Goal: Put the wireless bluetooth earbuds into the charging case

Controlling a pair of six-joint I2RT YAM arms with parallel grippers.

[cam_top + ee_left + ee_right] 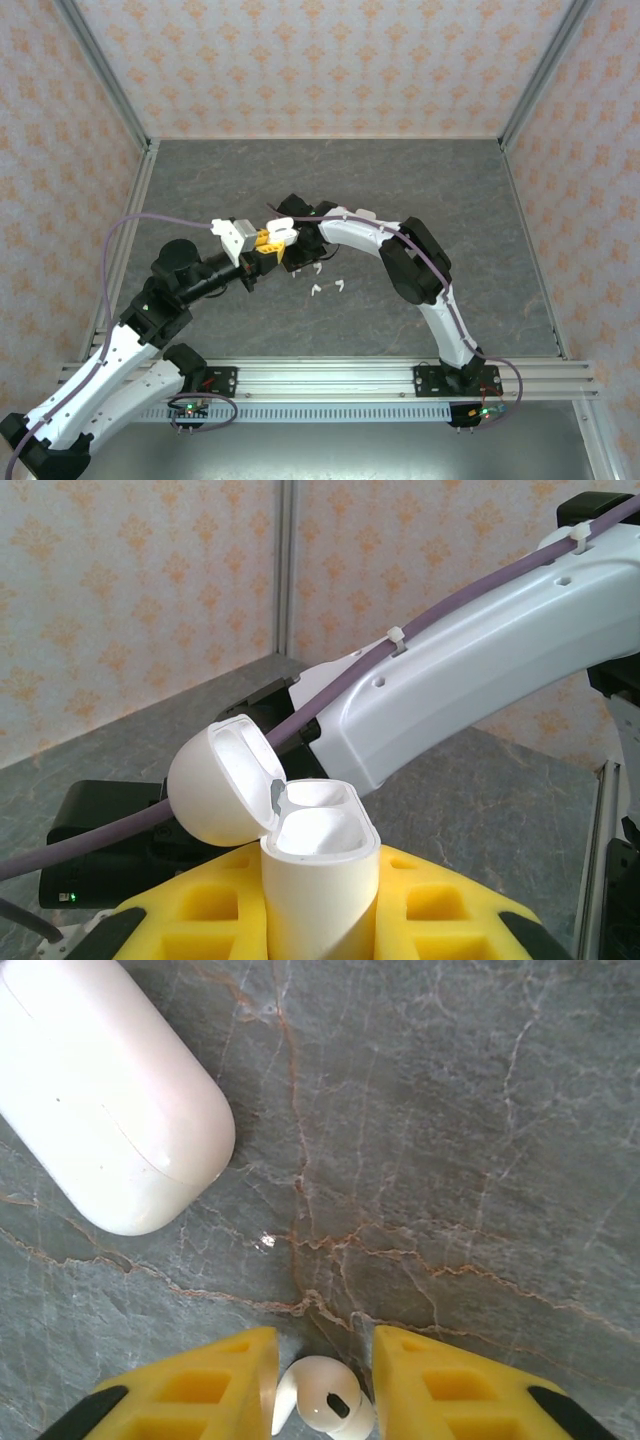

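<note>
Walls (pixel 320 60) were pale pinkish cream with a repeating peach-orange floral motif all over. Table (pixel 430 190) was dark grey and marbled, with thin whitish and rusty-orange veins running through it. Left arm (pixel 115 355) and right arm (pixel 360 232) were both white shells with black joints, and the cable (pixel 470 602) was a dusty purple. The left gripper's fingers (pixel 190 910) were bright yellow with black tips, same deal on the right gripper's fingers (pixel 200 1385). Charging case (pixel 320 880) was plain glossy white, inside too, with a grey hinge. Second case (pixel 110 1100) was white as well. Earbud (pixel 320 1400) was white with a little dark slot. Rail (pixel 330 375) was silver, and a tiny light (pixel 72 896) glowed green.
</note>
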